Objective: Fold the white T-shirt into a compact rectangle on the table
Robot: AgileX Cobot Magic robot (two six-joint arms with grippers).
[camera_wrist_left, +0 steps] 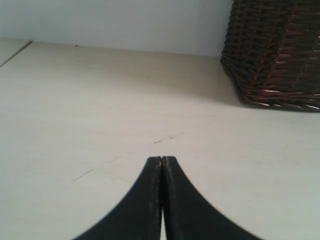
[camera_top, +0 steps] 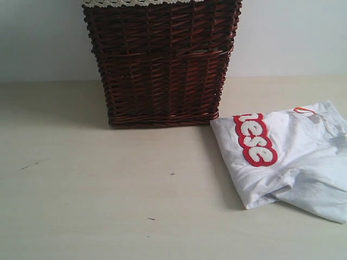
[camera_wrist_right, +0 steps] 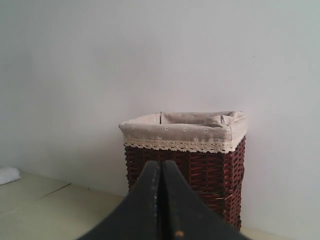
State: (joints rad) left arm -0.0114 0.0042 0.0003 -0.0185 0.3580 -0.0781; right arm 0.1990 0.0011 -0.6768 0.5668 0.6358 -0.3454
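Although the white T-shirt (camera_top: 293, 157) beside the basket (camera_top: 162, 65) lies folded on the table (camera_top: 108, 189), one edge looks rumpled, so tidying may remain. The left claw (camera_wrist_left: 162, 160) and right claw (camera_wrist_right: 161, 164) are closed, empty.

Only one text can be read. It is on the white T-shirt (camera_top: 306, 162), which lies just beside the wicker basket (camera_top: 162, 70), to the right of its lower corner in the exterior view. Puffy white letters (camera_top: 256, 142) on a red band read "ese"; a fold cuts off part of one more letter before them. A small orange-red mark (camera_top: 304, 111), farther from the basket, is too small to read.
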